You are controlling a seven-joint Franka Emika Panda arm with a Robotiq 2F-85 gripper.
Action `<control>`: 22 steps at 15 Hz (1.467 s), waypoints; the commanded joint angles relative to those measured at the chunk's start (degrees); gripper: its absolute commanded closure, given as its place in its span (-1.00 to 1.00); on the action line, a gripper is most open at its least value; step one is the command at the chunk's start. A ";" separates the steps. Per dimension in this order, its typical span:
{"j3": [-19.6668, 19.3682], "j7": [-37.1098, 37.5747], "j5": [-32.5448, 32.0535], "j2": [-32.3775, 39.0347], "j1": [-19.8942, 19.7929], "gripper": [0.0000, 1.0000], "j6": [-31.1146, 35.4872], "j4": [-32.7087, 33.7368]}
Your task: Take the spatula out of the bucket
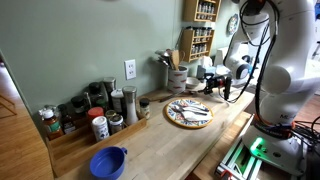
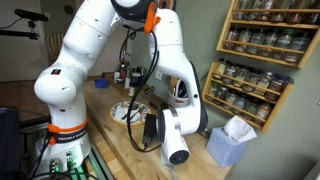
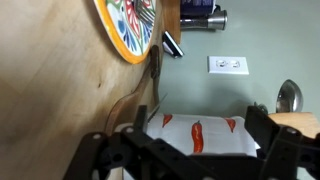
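The bucket [image 1: 178,79] is a small whitish pot that stands at the back of the wooden counter, against the wall. A wooden spatula [image 1: 176,58] and a metal spoon stand upright in it. In the wrist view the bucket [image 3: 215,142] is white with red chilli pictures and shows beyond the space between my fingers. My gripper [image 3: 192,120] is open, with both fingers still short of the bucket. In an exterior view my gripper [image 1: 216,88] hangs low, just beside the bucket. A spoon bowl [image 3: 288,95] shows past one finger. The spatula's blade sticks up out of the bucket.
A colourful plate [image 1: 188,112] with utensils on it lies next to the bucket. Spice jars [image 1: 100,108] line the wall. A blue bowl with a handle [image 1: 108,162] sits near the counter's front edge. A spice rack [image 1: 202,30] hangs above the bucket. A blue tissue box [image 2: 232,142] stands near the shelves.
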 commanded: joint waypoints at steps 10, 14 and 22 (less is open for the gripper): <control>2.98 17.55 -25.65 -34.57 4.54 -1.00 24.58 -12.31; 11.48 29.79 -30.94 -44.38 7.05 -1.00 35.52 -15.14; 17.80 52.76 -43.40 -47.68 14.48 -1.00 46.59 -13.69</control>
